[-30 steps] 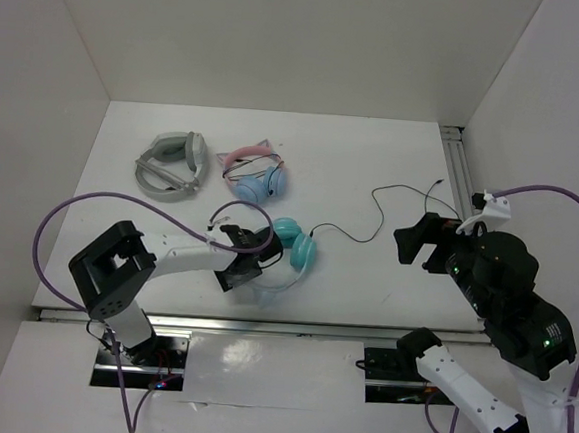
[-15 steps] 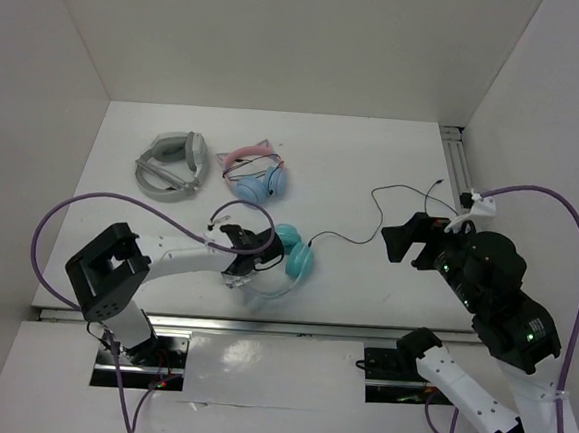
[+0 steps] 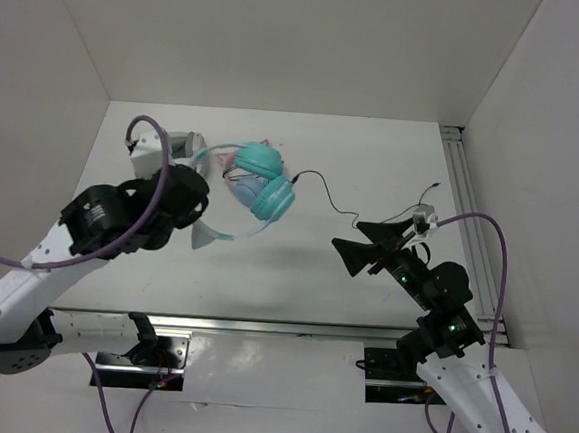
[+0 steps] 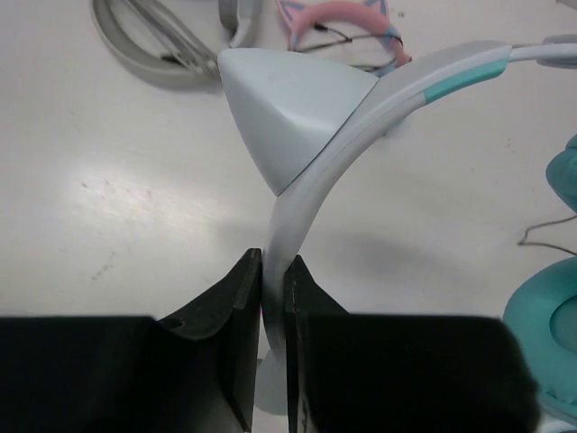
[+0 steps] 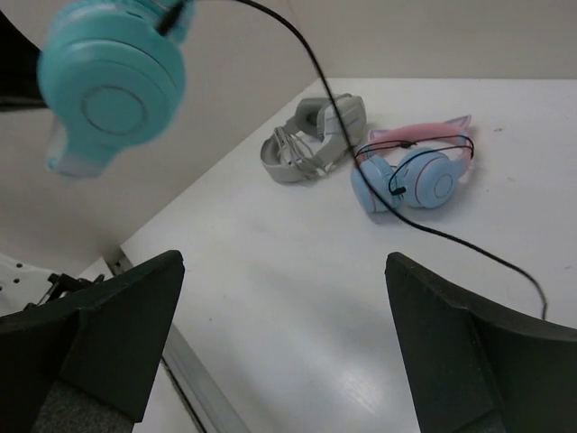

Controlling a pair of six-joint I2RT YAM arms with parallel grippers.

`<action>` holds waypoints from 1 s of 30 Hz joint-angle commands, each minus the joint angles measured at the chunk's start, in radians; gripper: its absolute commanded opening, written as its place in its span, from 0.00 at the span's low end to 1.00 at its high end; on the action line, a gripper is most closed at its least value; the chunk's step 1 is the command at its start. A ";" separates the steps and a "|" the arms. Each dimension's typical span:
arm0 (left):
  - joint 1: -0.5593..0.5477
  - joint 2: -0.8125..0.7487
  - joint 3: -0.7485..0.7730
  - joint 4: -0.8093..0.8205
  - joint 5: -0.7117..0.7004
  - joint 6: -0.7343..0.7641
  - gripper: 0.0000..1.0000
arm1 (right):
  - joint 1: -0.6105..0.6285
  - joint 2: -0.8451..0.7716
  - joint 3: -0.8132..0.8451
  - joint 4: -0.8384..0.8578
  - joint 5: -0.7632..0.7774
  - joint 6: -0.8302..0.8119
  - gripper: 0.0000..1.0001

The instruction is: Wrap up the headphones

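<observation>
Teal ear cups [image 3: 262, 182] are the clearest part of the headphones [image 3: 245, 208] from above. The left claw itself is hidden there under its own wrist housing. The left wrist camera shows the left claw [image 4: 273, 271] closed tight on the pale headband [image 4: 311, 194], whose lower end vanishes between the two dark fingers [image 4: 230, 316]. Just beyond the fingertips sits one cat-ear point [image 4: 288, 108]. The cups are cut off at the right edge of that view.

The headphones hang clear of the tabletop [image 3: 296, 267]. The band arcs up from the left claw and bends away to its right, so the long axis runs from the claw out to the two cups, which sit pressed together at the far end. From the right wrist only one cup shows, high at the upper left, its flat outer face turned to the camera and most of the band out of frame.

The thin black cable [image 5: 361, 162] leaves the cups and trails down toward the right claw [image 5: 285, 262], which is spread wide and holds nothing. The cable passes beyond its fingers and ends on the tabletop. Its plug end is fine but can be seen from above.

Beyond the left claw lie the pink-banded pair [image 5: 410, 171] and the grey pair [image 5: 311, 135], both partly covered from overhead.
</observation>
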 commanded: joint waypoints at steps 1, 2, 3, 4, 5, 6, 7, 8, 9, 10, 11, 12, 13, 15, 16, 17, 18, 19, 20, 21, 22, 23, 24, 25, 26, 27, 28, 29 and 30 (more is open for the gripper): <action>0.047 0.004 0.113 0.000 -0.048 0.286 0.00 | 0.005 0.040 -0.085 0.413 0.051 0.014 1.00; 0.057 0.013 0.132 0.000 -0.047 0.306 0.00 | 0.005 0.074 -0.085 0.465 0.051 0.005 1.00; 0.073 0.013 0.147 0.000 -0.037 0.320 0.00 | 0.005 0.113 -0.085 0.491 0.051 0.005 1.00; 0.073 0.013 0.161 0.015 -0.026 0.340 0.00 | 0.005 0.152 -0.085 0.520 0.039 -0.004 1.00; 0.088 0.004 0.189 0.025 -0.015 0.372 0.00 | 0.005 0.235 -0.096 0.589 0.013 -0.004 0.99; 0.088 0.004 0.204 0.026 -0.005 0.383 0.00 | 0.005 0.275 -0.096 0.623 -0.001 0.007 0.99; 0.100 -0.006 0.223 0.026 0.017 0.395 0.00 | 0.005 0.311 -0.096 0.658 -0.011 0.017 0.97; 0.110 -0.006 0.258 0.026 0.028 0.423 0.00 | 0.031 0.382 -0.107 0.713 -0.012 0.017 0.97; 0.110 -0.006 0.279 0.026 0.037 0.435 0.00 | 0.045 0.415 -0.107 0.735 -0.012 0.017 0.97; 0.119 -0.006 0.299 0.026 0.048 0.445 0.00 | 0.059 0.446 -0.107 0.752 0.002 -0.001 0.97; 0.128 -0.017 0.336 0.026 0.061 0.454 0.00 | 0.083 0.494 -0.107 0.772 0.013 -0.010 0.97; 0.128 -0.017 0.352 0.012 0.061 0.466 0.00 | 0.094 0.516 -0.095 0.784 0.013 -0.010 0.96; 0.137 -0.017 0.362 0.012 0.071 0.466 0.00 | 0.103 0.535 -0.094 0.793 0.013 -0.019 0.96; 0.146 -0.029 0.376 0.000 0.071 0.478 0.00 | 0.114 0.576 -0.094 0.833 0.013 -0.019 0.95; 0.156 -0.029 0.376 0.000 0.080 0.478 0.00 | 0.114 0.588 -0.094 0.849 0.013 -0.019 0.95; 0.156 -0.029 0.385 0.000 0.080 0.478 0.00 | 0.125 0.613 -0.094 0.873 0.025 -0.019 0.95; 0.156 -0.029 0.385 0.000 0.094 0.489 0.00 | 0.125 0.627 -0.094 0.884 0.025 -0.019 0.94; 0.165 -0.029 0.385 0.000 0.103 0.489 0.00 | 0.125 0.642 -0.085 0.884 0.025 -0.019 0.94; 0.165 -0.029 0.395 0.000 0.103 0.489 0.00 | 0.125 0.656 -0.085 0.884 0.037 -0.030 0.90; 0.165 -0.029 0.395 0.000 0.103 0.498 0.00 | 0.125 0.683 -0.075 0.884 0.048 -0.044 0.85; 0.174 -0.029 0.404 0.000 0.103 0.498 0.00 | 0.125 0.696 -0.074 0.884 0.048 -0.044 0.83; 0.174 -0.029 0.416 0.000 0.103 0.498 0.00 | 0.125 0.710 -0.074 0.884 0.062 -0.058 0.82; 0.174 -0.029 0.425 0.000 0.103 0.498 0.00 | 0.125 0.737 -0.074 0.899 0.076 -0.058 0.82; 0.183 -0.039 0.425 0.000 0.103 0.498 0.00 | 0.125 0.753 -0.074 0.912 0.076 -0.067 0.76; 0.183 -0.039 0.439 0.000 0.103 0.498 0.00 | 0.125 0.766 -0.074 0.912 0.076 -0.067 0.73; 0.183 -0.039 0.453 0.000 0.103 0.498 0.00 | 0.125 0.797 -0.074 0.924 0.076 -0.067 0.70; 0.183 -0.039 0.462 0.000 0.094 0.498 0.00 | 0.125 0.809 -0.062 0.924 0.076 -0.078 0.65; 0.192 -0.028 0.471 0.000 0.094 0.498 0.00 | 0.125 0.820 -0.062 0.924 0.067 -0.078 0.59; 0.192 -0.028 0.490 -0.010 0.082 0.508 0.00 | 0.125 0.829 -0.062 0.924 0.067 -0.078 0.59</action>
